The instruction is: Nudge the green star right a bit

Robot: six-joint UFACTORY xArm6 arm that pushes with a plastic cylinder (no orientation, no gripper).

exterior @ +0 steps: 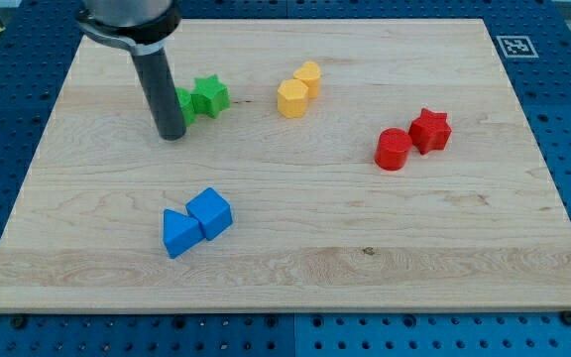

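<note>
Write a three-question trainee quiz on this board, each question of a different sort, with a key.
1. True or false: my tip stands at the view's right of the green star.
2. Which pair lies nearest the view's bottom? A) two yellow blocks B) two blue blocks C) red star and red cylinder
3. Fill in: a second ____ block sits partly hidden behind the rod.

Key: 1 false; 2 B; 3 green.

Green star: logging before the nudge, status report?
My tip down at the view's left of green star. Second green block sits between them. Star's right side open.
</note>
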